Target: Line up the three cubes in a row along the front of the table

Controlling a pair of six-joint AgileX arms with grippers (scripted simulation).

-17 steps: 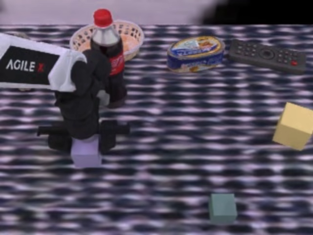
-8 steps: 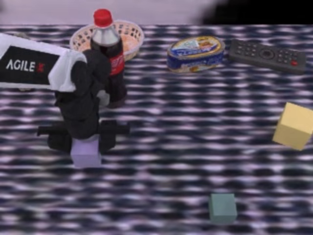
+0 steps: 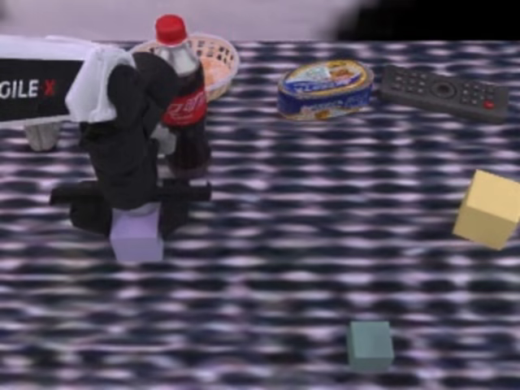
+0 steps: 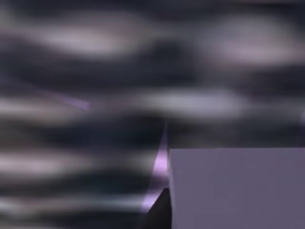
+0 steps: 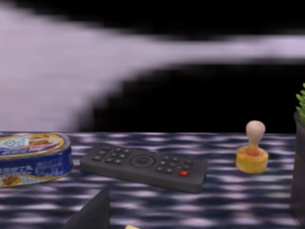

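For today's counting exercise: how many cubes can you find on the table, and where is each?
3. The lavender cube sits at the left, in the left gripper. The teal-green cube is front centre-right. The pale yellow cube is at the right edge.

Surface (image 3: pixel 268 268): wavy black, white and purple stripes. Cubes: lavender (image 3: pixel 136 236), teal-green (image 3: pixel 370 344), pale yellow (image 3: pixel 488 209). Bottle (image 3: pixel 184 106): red cap, red label, dark contents. Basket (image 3: pixel 221 55): orange-tan. Tin (image 3: pixel 325 88): blue and yellow. Remote (image 3: pixel 444 93): dark grey, red button. Stamp (image 5: pixel 252 152): yellow base, pale knob.

Behind the striped surface a pale lilac backdrop (image 3: pixel 244 18) fills the upper left, black (image 3: pixel 431 18) upper right
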